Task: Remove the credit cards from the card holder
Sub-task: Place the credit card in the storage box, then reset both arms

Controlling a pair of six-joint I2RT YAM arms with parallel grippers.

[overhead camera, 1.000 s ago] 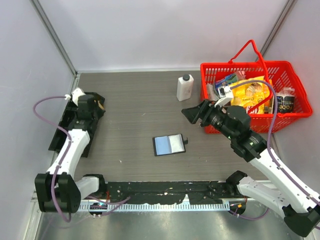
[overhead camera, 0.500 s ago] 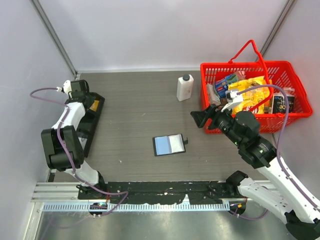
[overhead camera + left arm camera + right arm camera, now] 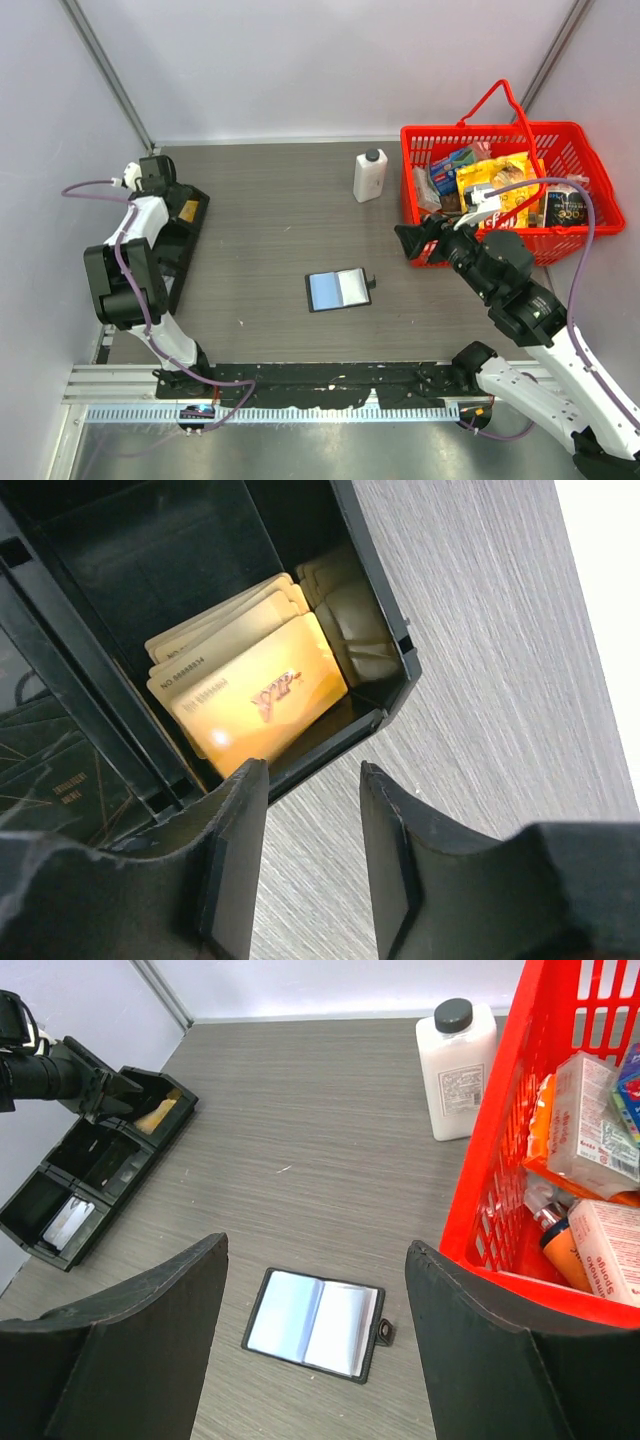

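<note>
Two end effectors in play, both released, nothing gripped. Far left: left end effector [image 3: 312,850] poised above the end compartment of the black compartment tray [image 3: 385,600], fingers [image 3: 235,860] parted and clear of the rim. Down in that compartment, a stack of yellowish-orange cards [image 3: 255,695], fanned slightly. From the right wrist, something pale in the tray's nearest compartment as well, too small to identify.

Middle of the table [image 3: 270,210]: the card holder [image 3: 338,290], lying open and flat, empty sleeves showing, light blue in the left half and whitish in the right, little snap tab [image 3: 385,1332] sticking out at the right edge. Well apart from either arm.

Right end effector [image 3: 315,1250] raised off the table near the left wall of the red shopping basket [image 3: 445,129], fingers spread wide, touching nothing, card holder down in view between them. Basket packed with groceries. Just left of it, a white bottle with a black cap [image 3: 369,176], upright on the table.
</note>
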